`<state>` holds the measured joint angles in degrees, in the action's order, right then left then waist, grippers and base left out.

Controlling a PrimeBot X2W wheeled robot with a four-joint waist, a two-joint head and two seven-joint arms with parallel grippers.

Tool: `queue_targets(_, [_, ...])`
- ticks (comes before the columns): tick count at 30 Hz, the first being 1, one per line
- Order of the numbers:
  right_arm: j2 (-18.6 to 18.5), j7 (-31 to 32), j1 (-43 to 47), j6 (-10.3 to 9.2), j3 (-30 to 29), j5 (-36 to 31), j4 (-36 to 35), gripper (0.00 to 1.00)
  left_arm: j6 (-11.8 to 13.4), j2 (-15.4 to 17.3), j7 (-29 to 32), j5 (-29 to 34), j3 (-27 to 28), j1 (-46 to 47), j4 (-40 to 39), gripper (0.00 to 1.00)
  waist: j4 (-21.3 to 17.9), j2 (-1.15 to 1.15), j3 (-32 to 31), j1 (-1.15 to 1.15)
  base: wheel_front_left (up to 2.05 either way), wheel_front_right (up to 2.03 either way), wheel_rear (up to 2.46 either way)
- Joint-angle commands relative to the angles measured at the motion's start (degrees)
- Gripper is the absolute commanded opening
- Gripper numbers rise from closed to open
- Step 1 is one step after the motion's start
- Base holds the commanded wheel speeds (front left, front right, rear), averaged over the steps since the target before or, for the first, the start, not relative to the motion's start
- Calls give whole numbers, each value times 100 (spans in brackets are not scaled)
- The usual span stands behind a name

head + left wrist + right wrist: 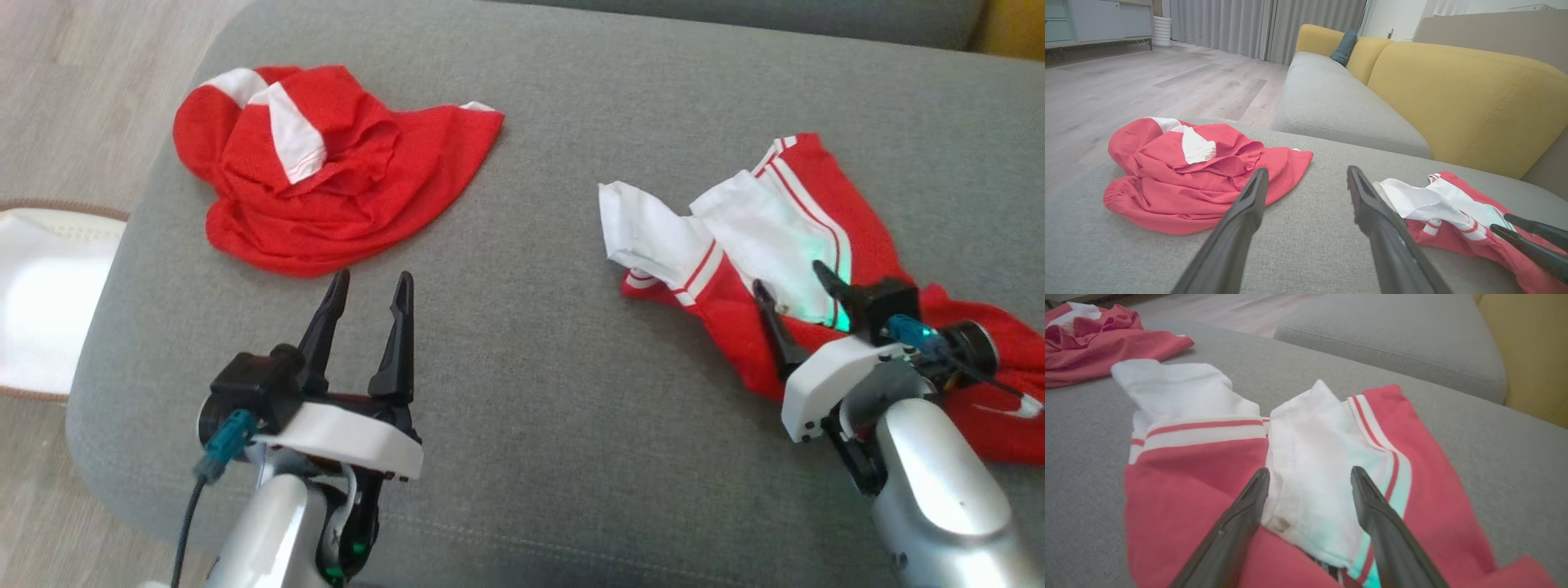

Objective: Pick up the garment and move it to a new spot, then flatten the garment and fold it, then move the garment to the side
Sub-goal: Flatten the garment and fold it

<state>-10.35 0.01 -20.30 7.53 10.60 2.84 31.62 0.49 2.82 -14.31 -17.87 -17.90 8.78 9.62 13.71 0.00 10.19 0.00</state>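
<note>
No lettering can be read (a white mark [1006, 406] on the garment [867, 237] is blurred).

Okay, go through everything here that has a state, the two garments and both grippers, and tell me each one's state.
red mesh garment, crumpled in a heap on the grey cushion
red and white striped garment, crumpled, not flattened, beneath the right gripper
left gripper, open, empty, above bare cushion
right gripper, open, astride a white fold, holding nothing
</note>
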Motion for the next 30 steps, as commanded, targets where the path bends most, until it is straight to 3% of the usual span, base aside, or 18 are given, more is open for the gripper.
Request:
queue_targets(1, [-91,-15,-214,-4,131,48,-147,100,3,10,-69,-30,144,230,-145,100,26,0,25,0,0,0,0])
queue_targets(9, [-288,178,-314,-4,485,327,58,100,120,7,-69,-175,17,255,-135,100,33,0,86,0,0,0,0])
queue_targets(10, [-311,211,-330,-4,508,335,88,92,130,7,-69,-184,6,263,-138,100,31,0,98,0,0,0,0])
queue_targets(12, [-329,281,-366,-4,531,377,147,16,146,7,-69,-195,-8,285,-145,100,24,0,129,0,0,0,0])
queue_targets(13, [-352,309,-388,-4,554,371,173,0,152,7,-69,-199,-11,297,-149,100,20,0,145,0,0,0,0])
queue_targets(22, [-534,274,-702,-4,319,515,-85,0,170,7,-69,-230,-42,276,-80,100,-64,0,116,0,0,0,0])
queue_targets(30, [-1640,582,-1863,-4,130,419,-449,0,115,6,-69,-282,-220,407,-71,100,-25,0,255,0,0,0,0])
